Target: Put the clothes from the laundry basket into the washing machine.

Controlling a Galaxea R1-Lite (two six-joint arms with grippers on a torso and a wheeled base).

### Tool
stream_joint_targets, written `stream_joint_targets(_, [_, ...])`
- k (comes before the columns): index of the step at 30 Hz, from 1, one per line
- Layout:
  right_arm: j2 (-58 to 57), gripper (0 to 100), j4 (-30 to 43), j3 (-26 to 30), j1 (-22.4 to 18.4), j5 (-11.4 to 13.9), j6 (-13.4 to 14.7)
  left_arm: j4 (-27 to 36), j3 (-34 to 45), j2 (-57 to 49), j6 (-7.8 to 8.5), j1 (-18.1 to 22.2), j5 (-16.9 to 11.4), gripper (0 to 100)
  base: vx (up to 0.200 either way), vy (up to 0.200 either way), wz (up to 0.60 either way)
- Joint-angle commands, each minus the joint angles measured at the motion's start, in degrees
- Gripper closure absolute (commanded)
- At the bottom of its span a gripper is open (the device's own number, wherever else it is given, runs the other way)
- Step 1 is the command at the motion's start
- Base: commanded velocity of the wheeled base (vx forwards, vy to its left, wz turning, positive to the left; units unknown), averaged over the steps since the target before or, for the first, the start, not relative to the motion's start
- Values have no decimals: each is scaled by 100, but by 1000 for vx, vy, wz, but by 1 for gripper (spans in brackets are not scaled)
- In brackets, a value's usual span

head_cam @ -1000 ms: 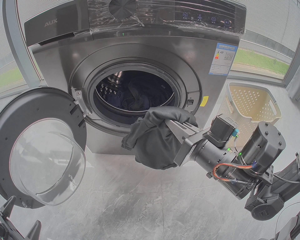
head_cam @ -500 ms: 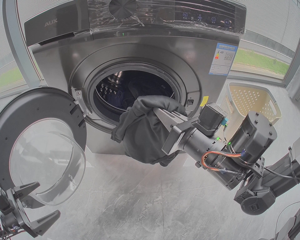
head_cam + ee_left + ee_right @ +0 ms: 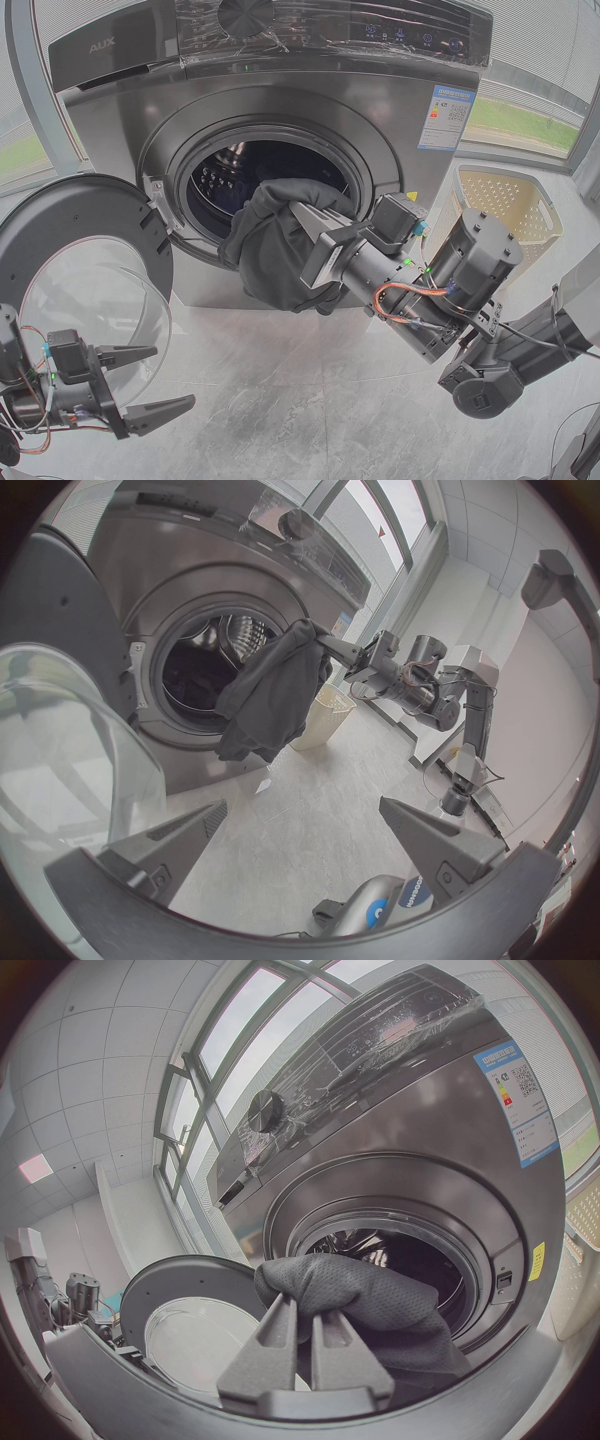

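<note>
A dark grey garment [image 3: 275, 244] hangs from my right gripper [image 3: 295, 206], which is shut on it just in front of the washing machine's round opening [image 3: 269, 181]. The cloth [image 3: 275, 686] droops below the drum's lower rim; its top bunches over the fingertips [image 3: 337, 1288]. Dark clothes lie inside the drum [image 3: 219, 187]. The machine's door [image 3: 81, 281] stands swung wide at the left. My left gripper [image 3: 147, 381] is open and empty, low at the left in front of the door glass; its fingers [image 3: 187, 836] point right, across the front of the machine. The cream laundry basket [image 3: 506, 212] stands right of the machine.
Grey tiled floor [image 3: 281, 387] stretches in front of the machine. Windows run behind and beside it. The open door [image 3: 56, 717] takes up the room at the left. The basket [image 3: 322, 714] sits close against the machine's right side.
My right gripper has carried the garment up and left toward the drum opening. My left gripper has swung down and further into view at the lower left, open.
</note>
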Motion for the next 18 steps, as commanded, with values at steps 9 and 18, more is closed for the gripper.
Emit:
stream_joint_targets(9, [164,100,-10,-256,23,-46,-1,-1967,-867,2835,-957,-914,689,0,0,0,0])
stream_joint_targets(18, [156,100,-19,-256,67,-46,-1,-1967,-1342,3442,-1088,-923,681,0,0,0,0])
